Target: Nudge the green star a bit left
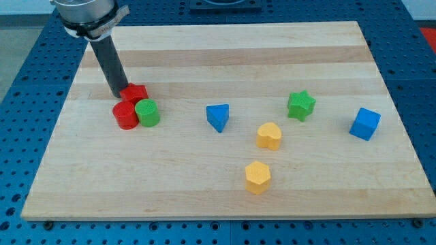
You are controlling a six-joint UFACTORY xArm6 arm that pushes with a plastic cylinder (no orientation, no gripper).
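The green star (300, 105) lies on the wooden board (225, 184), right of centre. My tip (118, 96) is far off at the view's left, touching or just behind a red block (135, 93). That red block sits in a tight cluster with a red cylinder (125, 115) and a green cylinder (147, 113). The rod rises from the tip to the view's top left.
A blue triangular block (218, 116) lies left of the green star. A yellow heart-like block (269, 135) and a yellow hexagon (257, 177) lie below the star. A blue cube (365, 124) lies to the star's right.
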